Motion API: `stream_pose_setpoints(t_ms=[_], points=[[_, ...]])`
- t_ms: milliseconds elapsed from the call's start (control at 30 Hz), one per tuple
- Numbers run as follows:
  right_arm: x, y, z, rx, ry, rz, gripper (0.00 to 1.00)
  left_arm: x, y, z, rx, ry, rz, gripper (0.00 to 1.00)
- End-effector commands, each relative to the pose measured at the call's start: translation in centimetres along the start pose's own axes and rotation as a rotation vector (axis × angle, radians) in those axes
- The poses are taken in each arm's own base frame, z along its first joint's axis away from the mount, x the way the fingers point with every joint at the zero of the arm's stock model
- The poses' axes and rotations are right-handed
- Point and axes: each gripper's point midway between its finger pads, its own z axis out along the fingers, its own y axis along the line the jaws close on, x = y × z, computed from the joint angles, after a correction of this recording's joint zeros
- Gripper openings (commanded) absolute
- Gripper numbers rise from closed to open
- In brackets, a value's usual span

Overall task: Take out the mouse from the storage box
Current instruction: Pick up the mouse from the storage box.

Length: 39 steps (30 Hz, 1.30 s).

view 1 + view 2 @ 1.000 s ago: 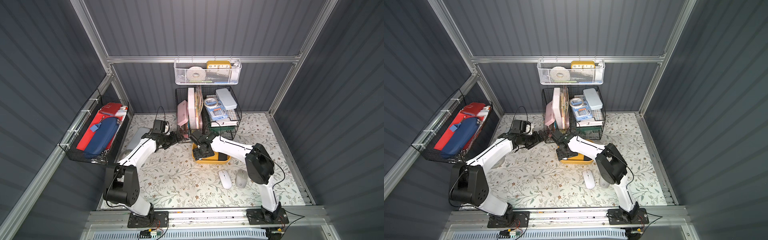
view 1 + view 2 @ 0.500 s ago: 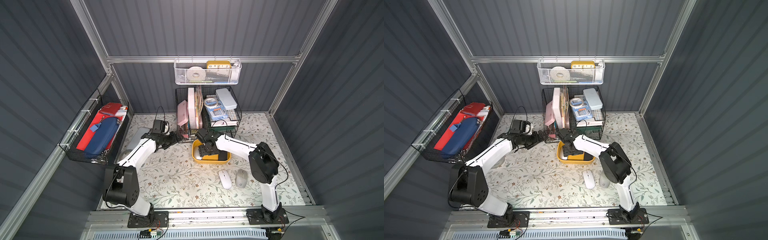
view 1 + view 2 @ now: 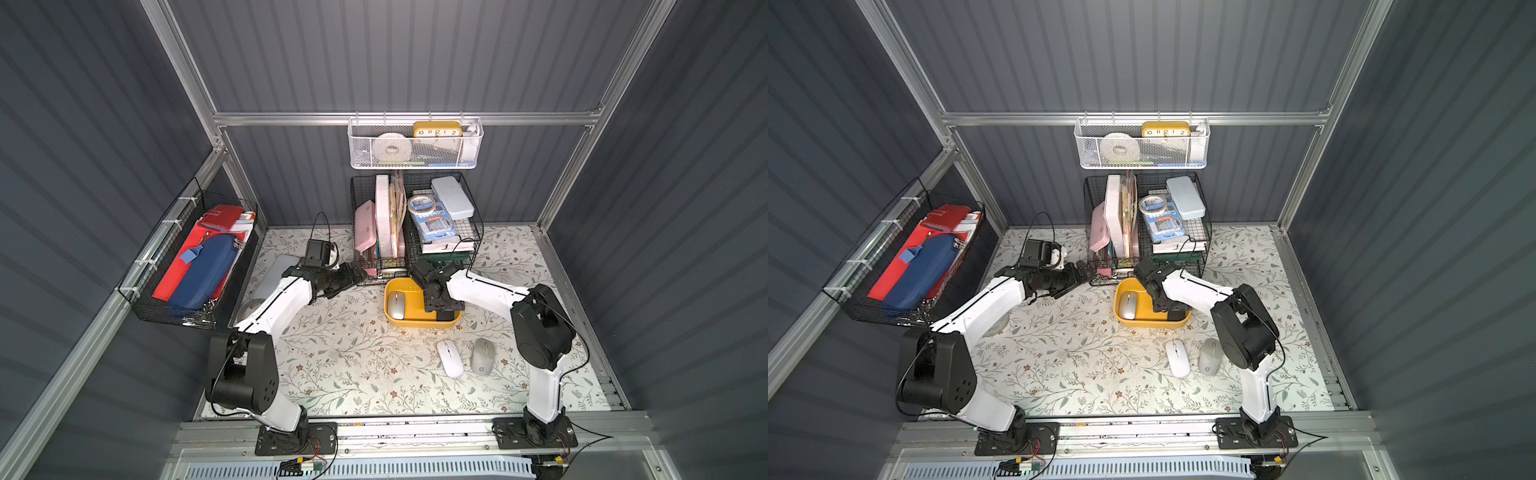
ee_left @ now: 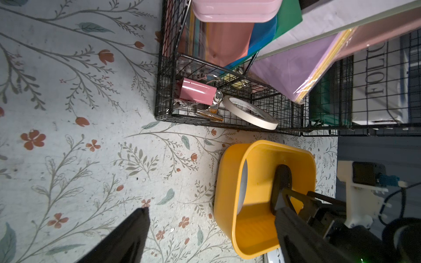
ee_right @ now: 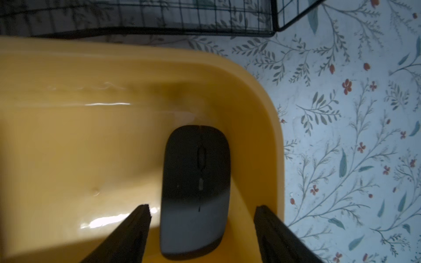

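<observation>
Plainly, the step in hand was the grasp on the black mouse (image 5: 194, 189), which lay flat in the storage box (image 3: 392, 319) hard against its end wall, at about three o'clock within the tub in both top views. The right gripper (image 5: 201, 208) hung over it with its jaws apart, one finger on either flank and neither yet touching. To do it well, I judged the fingers should drop straight down until they bracketed the low sides, the outer one slipping into the narrow gap by the wall, then close gently and lift vertically so the smooth shell would not squirt out or drag the tub. A silver mouse (image 3: 396, 299) sat at nine o'clock in the same tub. Outside it, at five o'clock, a white mouse (image 3: 449, 358) and a grey mouse (image 3: 482, 356) rested on the floral mat (image 3: 353, 365). The left gripper (image 4: 211, 218) stood spread wide and empty beside the tub.
</observation>
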Motion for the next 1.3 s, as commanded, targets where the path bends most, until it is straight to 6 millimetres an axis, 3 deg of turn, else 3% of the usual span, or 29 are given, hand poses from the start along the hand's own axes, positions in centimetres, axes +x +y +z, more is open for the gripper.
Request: stream_pose_setpoints(t_ms=[0,300,567,800,900,1267], points=[[-0.3,0.0,0.5,0.012,0.013,0.043,0.77,-0.1,-0.8,-0.4,0.014,0.001,0.033,0.92],[2.0,4.1,1.2,-0.174,0.156,0.06,0.75,-0.1,-0.6,-0.5,0.003,0.0,0.036,0.92],[-0.2,7.4,-0.5,-0.336,0.094,0.052,0.75,-0.2,-0.7,-0.3,0.008,0.001,0.03,0.92],[-1.7,6.3,-1.7,-0.266,0.015,0.035,0.75,-0.2,-0.6,-0.6,-0.001,-0.005,0.038,0.92],[-1.8,4.5,-1.9,-0.188,-0.006,0.059,0.78,-0.1,-0.6,-0.4,0.002,0.002,0.035,0.92],[-0.1,5.3,1.3,-0.192,0.133,0.114,0.8,-0.1,-0.7,-0.7,0.005,0.001,0.039,0.92]])
